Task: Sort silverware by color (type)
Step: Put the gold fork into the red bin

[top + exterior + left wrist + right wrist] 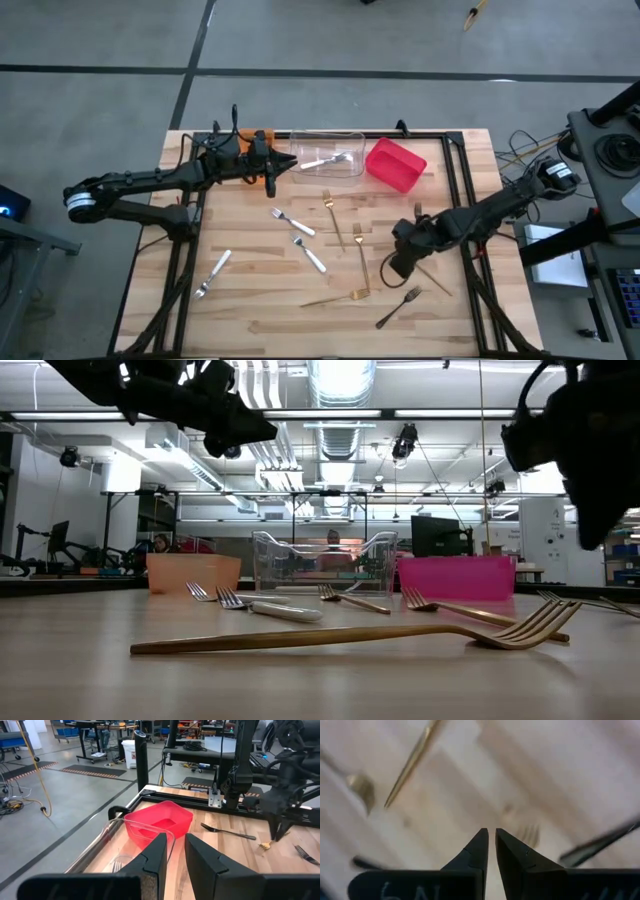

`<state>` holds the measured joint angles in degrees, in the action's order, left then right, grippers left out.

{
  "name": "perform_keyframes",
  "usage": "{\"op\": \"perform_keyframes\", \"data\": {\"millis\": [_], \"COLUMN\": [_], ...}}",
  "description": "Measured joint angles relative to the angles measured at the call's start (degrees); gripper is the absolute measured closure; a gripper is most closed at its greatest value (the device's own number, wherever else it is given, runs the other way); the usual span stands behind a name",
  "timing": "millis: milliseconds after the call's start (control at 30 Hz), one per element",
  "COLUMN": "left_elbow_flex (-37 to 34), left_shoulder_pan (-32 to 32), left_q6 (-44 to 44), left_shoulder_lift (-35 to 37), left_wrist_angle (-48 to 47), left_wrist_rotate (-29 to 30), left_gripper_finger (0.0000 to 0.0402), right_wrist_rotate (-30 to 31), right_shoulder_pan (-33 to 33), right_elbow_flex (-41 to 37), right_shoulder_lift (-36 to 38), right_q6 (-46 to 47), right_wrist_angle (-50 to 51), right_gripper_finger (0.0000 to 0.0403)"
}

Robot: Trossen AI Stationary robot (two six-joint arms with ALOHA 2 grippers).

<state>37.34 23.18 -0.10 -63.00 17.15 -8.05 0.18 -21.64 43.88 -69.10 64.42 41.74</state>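
Silverware lies scattered over the middle of the bench (pixel 250 310): silver forks (pixel 292 222) toward the centre and left, gold forks (pixel 361 256) in the middle, a dark fork (pixel 398 307) near the front right, and one silver piece (pixel 328 159) already in the clear bin (pixel 300 140) at the back edge. The right tool (pixel 400 262) hangs low among the gold and dark pieces near the right side, fingers (pixel 475 851) nearly together and holding nothing. The pieces there lie close, so a descent slightly off could pinch two finishes at once or skid a slim handle sideways. The left tool (pixel 290 163) hovers at the back by the clear bin, beside the orange bin (pixel 396 164), fingers (pixel 202 860) slightly parted and empty; a careless sweep could knock a bin.
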Motion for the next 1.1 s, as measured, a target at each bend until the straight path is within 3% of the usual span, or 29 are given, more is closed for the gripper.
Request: {"op": "perform_keyframes", "data": {"millis": [167,533,900,1100], "left_elbow_flex": [0.0,0.0,0.0,0.0], "left_shoulder_pan": [0.0,0.0,0.0,0.0], "left_q6": [0.0,0.0,0.0,0.0], "left_shoulder_lift": [0.0,0.0,0.0,0.0], "left_wrist_angle": [0.0,-0.1,-0.4,-0.5], "left_wrist_rotate": [0.0,0.0,0.0,0.0], "left_gripper_finger": [0.035,0.035,0.035,0.035], "right_wrist_rotate": [-11.2,-16.8,-16.4,-15.2], "right_shoulder_pan": [0.8,-5.1,-16.2,-17.1], "right_elbow_flex": [0.0,-0.2,-4.5,-5.2], "right_shoulder_lift": [0.0,0.0,0.0,0.0], "right_q6": [4.8,7.9,19.4,23.5], "right_wrist_angle": [0.2,9.4,10.2,8.5], "right_gripper_finger": [0.0376,0.0376,0.0376,0.035]}}
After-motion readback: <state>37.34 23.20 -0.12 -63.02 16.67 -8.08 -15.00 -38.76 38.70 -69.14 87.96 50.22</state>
